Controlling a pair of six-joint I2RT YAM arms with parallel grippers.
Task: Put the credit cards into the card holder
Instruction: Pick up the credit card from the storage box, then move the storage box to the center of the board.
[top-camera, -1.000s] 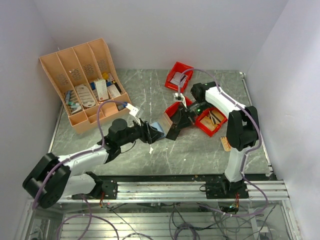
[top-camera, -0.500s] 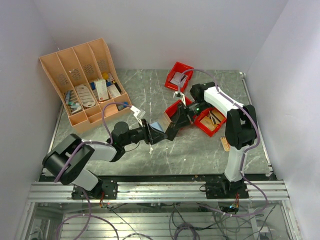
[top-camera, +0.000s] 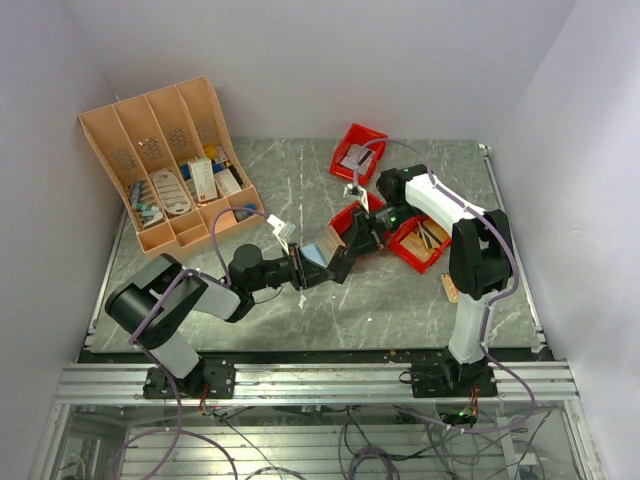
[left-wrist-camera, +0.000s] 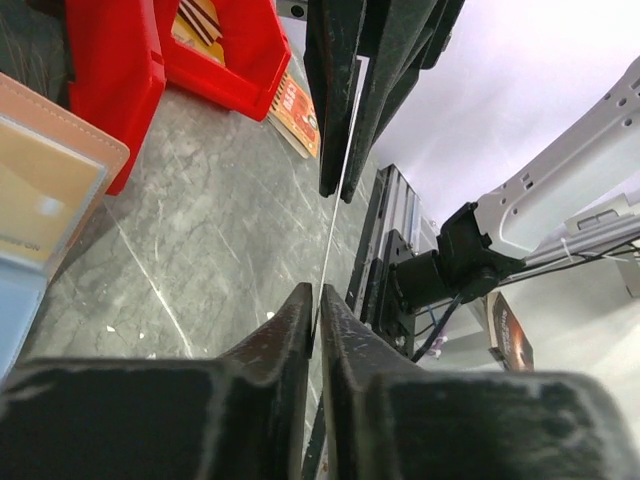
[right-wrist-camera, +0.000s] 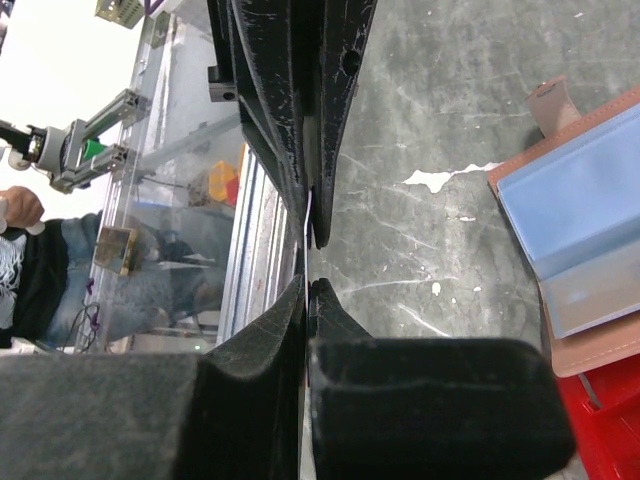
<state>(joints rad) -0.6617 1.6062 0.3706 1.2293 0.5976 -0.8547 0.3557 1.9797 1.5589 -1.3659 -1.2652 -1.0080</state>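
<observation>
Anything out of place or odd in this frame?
Yes: one orange card lies loose on the table beside the right arm, outside the red bins. Nothing else stands out.

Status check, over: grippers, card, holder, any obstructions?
Left gripper and right gripper both shut on one credit card, edge-on between them. Card holder lies open on the table. Red bin right beside it.
</observation>
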